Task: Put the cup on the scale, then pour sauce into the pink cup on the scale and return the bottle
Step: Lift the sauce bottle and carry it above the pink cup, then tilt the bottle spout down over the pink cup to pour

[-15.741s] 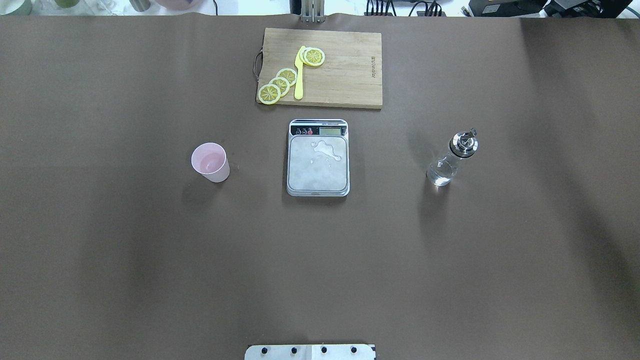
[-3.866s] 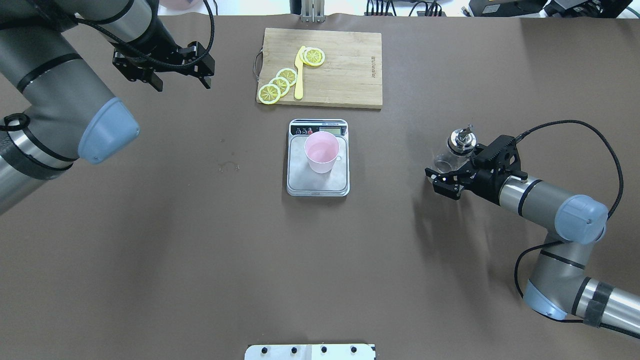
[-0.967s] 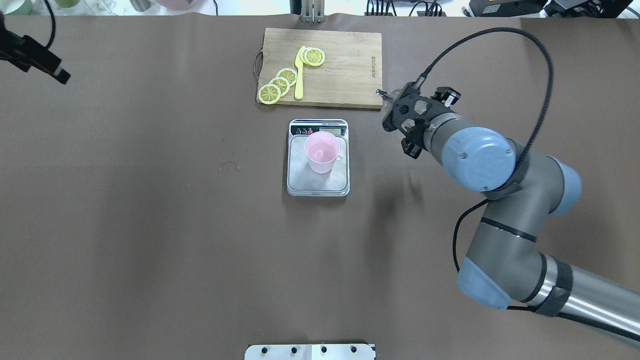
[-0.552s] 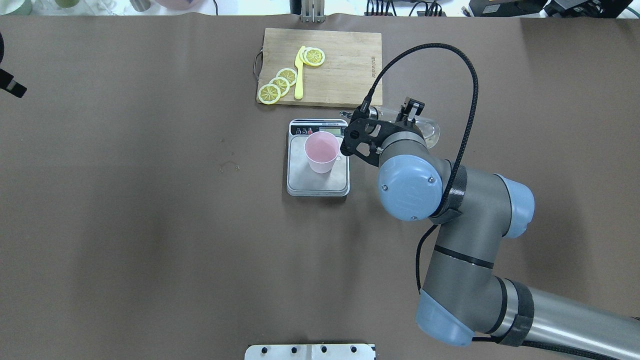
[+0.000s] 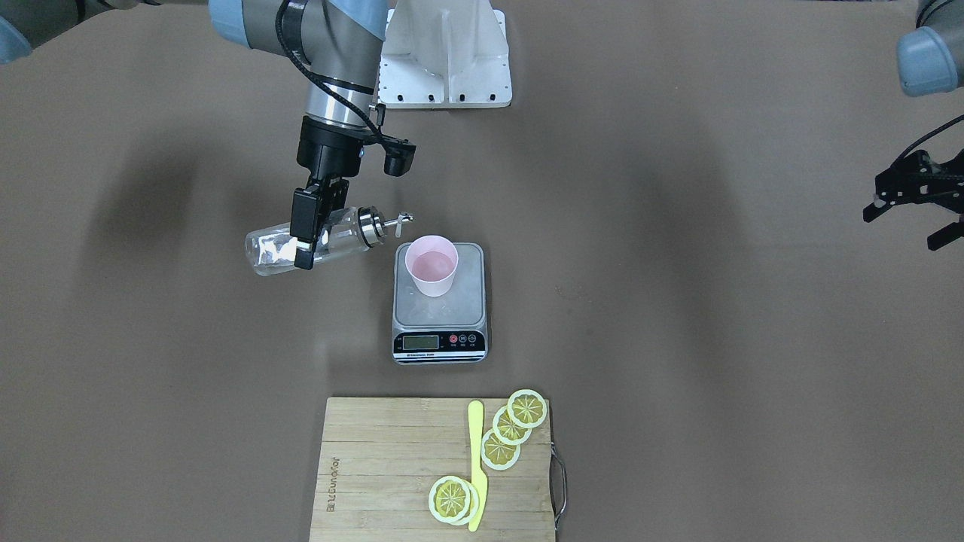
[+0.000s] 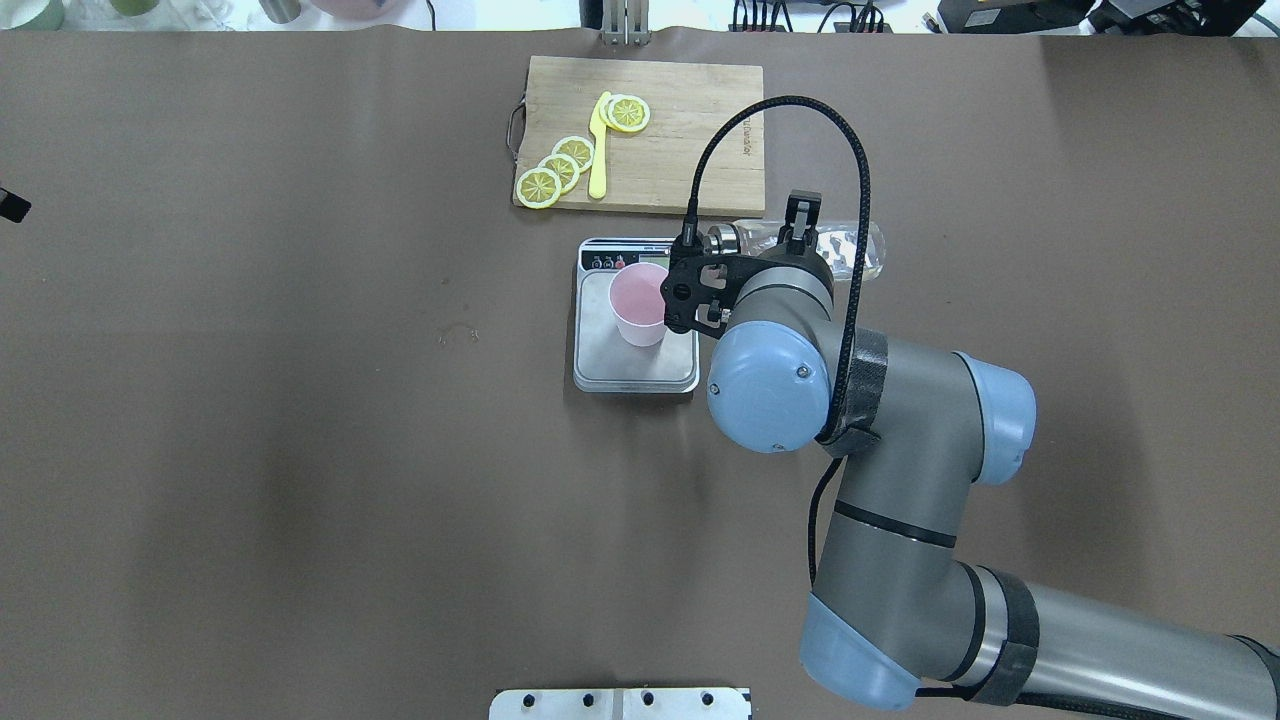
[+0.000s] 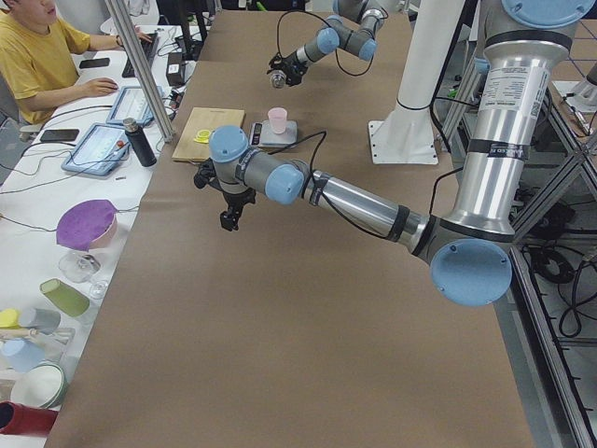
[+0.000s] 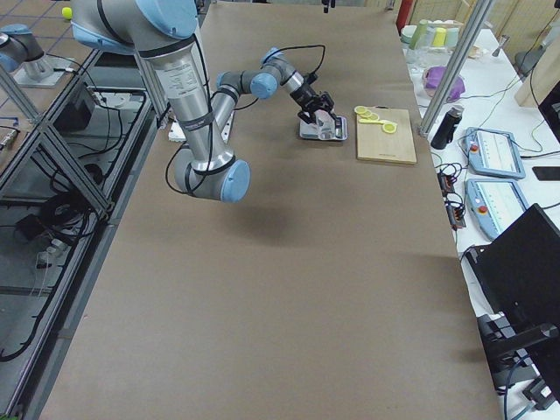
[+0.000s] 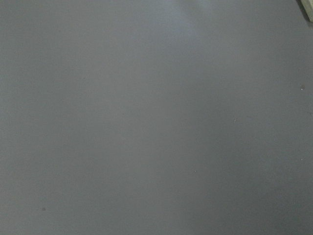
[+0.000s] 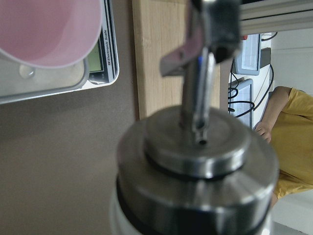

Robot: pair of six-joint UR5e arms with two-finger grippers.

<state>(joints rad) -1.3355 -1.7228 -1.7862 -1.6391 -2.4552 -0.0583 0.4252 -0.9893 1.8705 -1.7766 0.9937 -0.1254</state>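
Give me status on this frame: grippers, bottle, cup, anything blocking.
Right gripper shut on bottle, tipped nearly level, spout toward cup. Cup upright on scale, no stream visible. Left gripper open, far aside. Nothing between spout and cup.

The cup (image 5: 431,275) on the scale (image 5: 439,342); bottle (image 5: 265,254) tipped just beside (spout toward it); cutting board (image 5: 392,452) beyond.

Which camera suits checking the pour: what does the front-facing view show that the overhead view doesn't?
Only front-facing: the spout tip near the rim of the cup, the right gripper shut on the tilted bottle, and the left gripper seen open. Only overhead: the forearm's end on the right arm; its wrist covers the spout. Both: the cup on the scale, the bottle's base, the board with lemon slices.
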